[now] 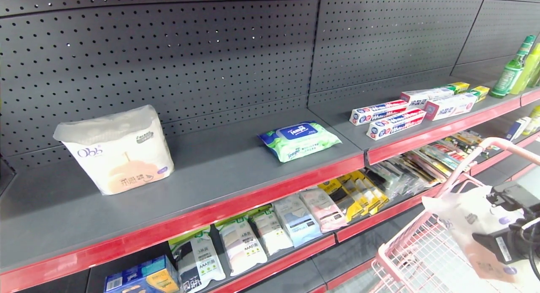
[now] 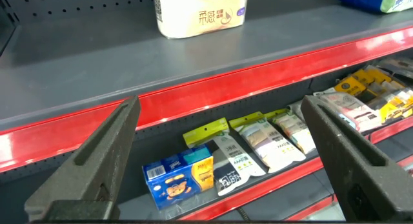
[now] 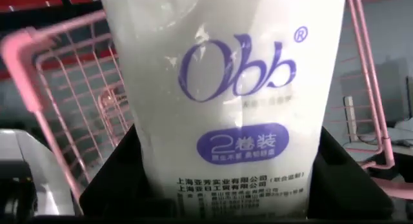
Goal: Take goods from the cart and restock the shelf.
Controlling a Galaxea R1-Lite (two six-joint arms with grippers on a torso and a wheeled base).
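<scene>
Tissue pack (image 1: 116, 151) left of wipes (image 1: 299, 140) (same shelf (image 1: 219, 166)), cart (image 1: 422, 259) right

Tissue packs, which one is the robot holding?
The pack over the pink cart, clamped in the right gripper. The other pack stands alone on the upper shelf, touched by nothing.

White pack (image 3: 229, 108) with purple lettering, pink wire cart (image 1: 415, 253), grey shelf (image 1: 219, 158) with red edge.

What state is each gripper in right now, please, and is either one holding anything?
Left gripper: open, holding nothing.
Right gripper: shut on the white paper-roll pack.
</scene>
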